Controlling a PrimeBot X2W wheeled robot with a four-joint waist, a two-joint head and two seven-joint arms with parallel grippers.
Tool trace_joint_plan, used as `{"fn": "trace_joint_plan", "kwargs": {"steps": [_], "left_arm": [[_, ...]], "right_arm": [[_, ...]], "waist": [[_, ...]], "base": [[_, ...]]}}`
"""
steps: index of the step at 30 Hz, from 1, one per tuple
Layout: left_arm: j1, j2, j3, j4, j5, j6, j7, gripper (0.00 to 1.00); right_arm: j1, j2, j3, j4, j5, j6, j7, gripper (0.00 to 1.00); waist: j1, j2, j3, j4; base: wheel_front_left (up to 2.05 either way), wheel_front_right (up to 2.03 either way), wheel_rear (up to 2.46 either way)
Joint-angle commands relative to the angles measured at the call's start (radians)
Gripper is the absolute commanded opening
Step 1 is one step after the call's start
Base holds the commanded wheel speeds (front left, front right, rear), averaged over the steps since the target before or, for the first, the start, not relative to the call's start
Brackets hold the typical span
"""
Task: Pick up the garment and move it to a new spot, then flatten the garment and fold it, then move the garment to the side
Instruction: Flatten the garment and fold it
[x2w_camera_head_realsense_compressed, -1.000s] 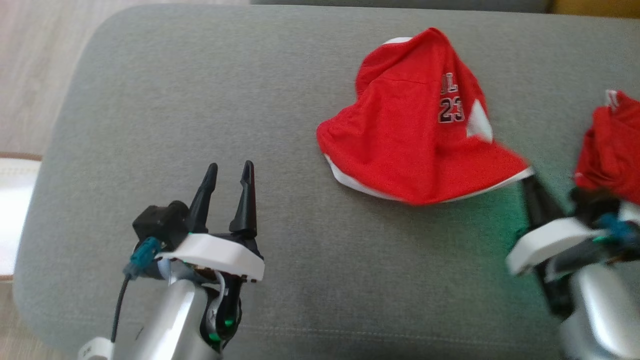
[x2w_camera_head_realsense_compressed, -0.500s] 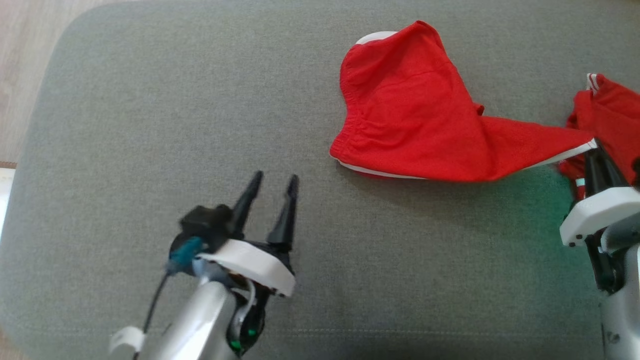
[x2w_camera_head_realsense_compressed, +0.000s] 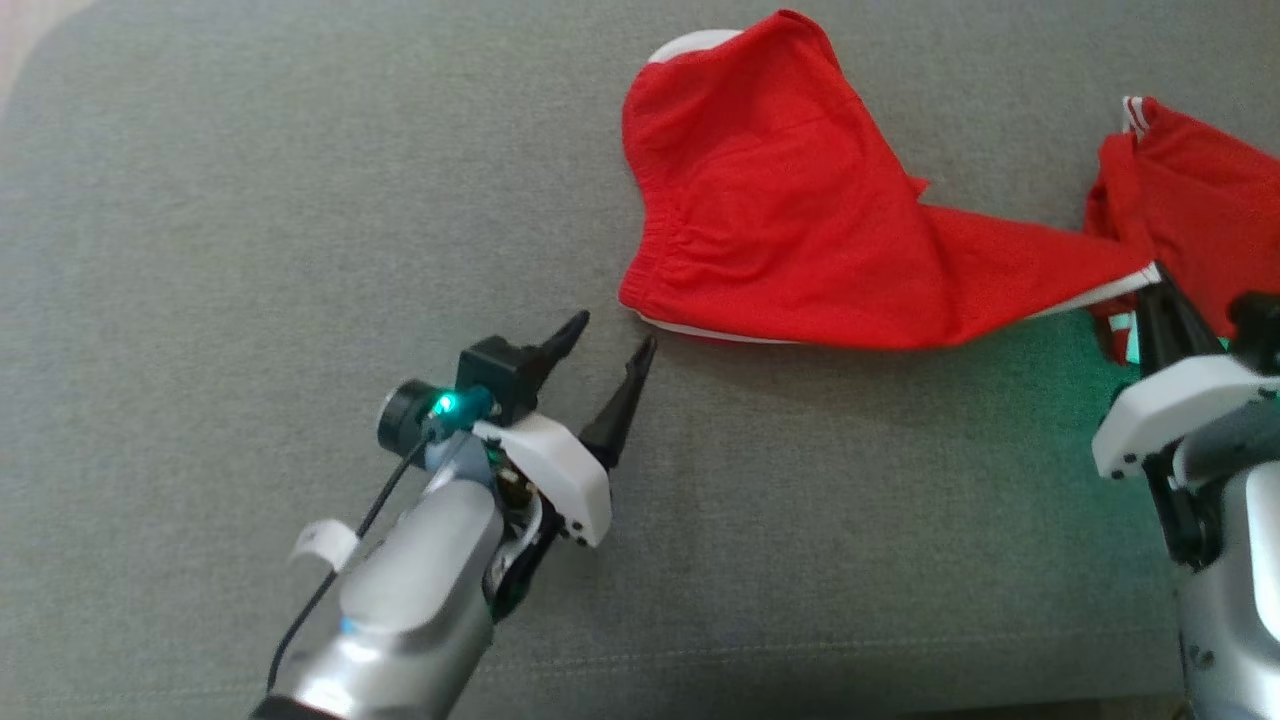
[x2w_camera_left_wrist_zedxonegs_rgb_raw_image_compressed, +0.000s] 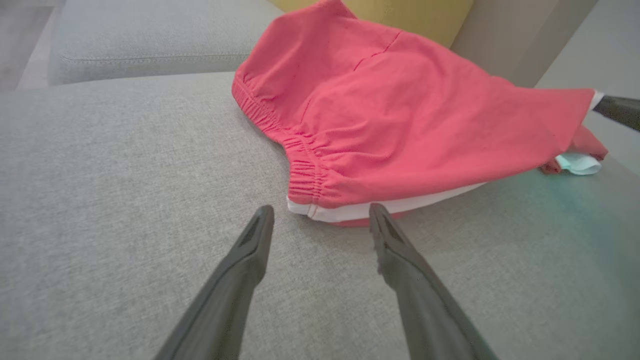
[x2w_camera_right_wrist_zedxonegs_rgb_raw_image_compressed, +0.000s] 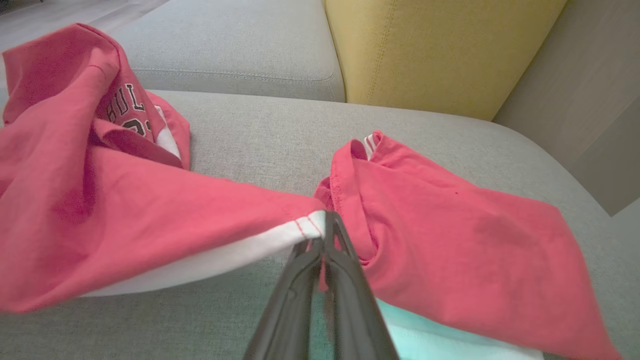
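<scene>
The right gripper (x2w_camera_head_realsense_compressed: 1158, 290), clenched on the white-edged hem, has drawn the red garment (x2w_camera_head_realsense_compressed: 780, 230) out long across the sofa cushion (x2w_camera_head_realsense_compressed: 250, 250). The left gripper (x2w_camera_head_realsense_compressed: 613, 333), fingers spread, has slid up beside the waistband corner, so flattening looks under way.

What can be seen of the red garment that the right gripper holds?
The red garment looks like soft knit shorts with a gathered elastic waistband, white hem trim and lettering on a folded part. It lies crumpled on the grey cushion, one white-edged corner pulled out and pinched by the shut right gripper. The open left gripper points at its waistband corner.
</scene>
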Motion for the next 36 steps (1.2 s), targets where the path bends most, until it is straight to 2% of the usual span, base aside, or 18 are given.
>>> {"fn": "trace_joint_plan", "kwargs": {"steps": [1, 10, 21, 22, 23, 31, 36], "left_arm": [[-0.064, 0.008, 0.014, 0.013, 0.006, -0.004, -0.006, 1.00], [-0.166, 0.008, -0.043, 0.141, -0.017, -0.016, -0.012, 1.00], [-0.221, 0.008, -0.081, 0.166, -0.051, -0.019, -0.015, 1.00], [-0.224, 0.008, -0.082, 0.162, -0.052, -0.020, -0.015, 0.47], [-0.225, 0.008, -0.083, 0.157, -0.054, -0.020, -0.015, 0.01], [-0.210, 0.009, -0.051, 0.081, -0.029, -0.006, -0.015, 0.00], [-0.194, 0.030, 0.007, -0.008, 0.009, 0.014, -0.015, 0.00]], "right_arm": [[-0.043, -0.009, 0.026, -0.037, -0.007, -0.001, 0.004, 0.00], [-0.076, 0.001, 0.055, -0.037, -0.006, -0.001, 0.000, 0.00], [-0.088, 0.007, 0.065, -0.037, -0.008, -0.001, 0.000, 0.00], [-0.088, 0.007, 0.065, -0.036, -0.008, -0.001, 0.000, 0.00], [-0.089, 0.006, 0.064, -0.035, -0.008, -0.001, -0.001, 0.00], [-0.096, -0.007, 0.068, -0.048, -0.006, -0.001, -0.016, 0.00], [-0.113, -0.032, 0.093, -0.077, -0.004, -0.001, -0.029, 0.00]], "waist": [[0.0000, 0.0000, 0.017, -0.017], [0.0000, 0.0000, 0.056, -0.050], [0.0000, 0.0000, 0.077, -0.065], [0.0000, 0.0000, 0.077, -0.065], [0.0000, 0.0000, 0.077, -0.065], [0.0000, 0.0000, 0.055, -0.051], [0.0000, 0.0000, 0.014, -0.036]], "base": [[0.00, 0.00, 0.00], [0.00, 0.00, 0.00], [0.00, 0.00, 0.00], [0.00, 0.00, 0.00], [0.00, 0.00, 0.00], [0.00, 0.00, 0.00], [0.00, 0.00, 0.00]]}}
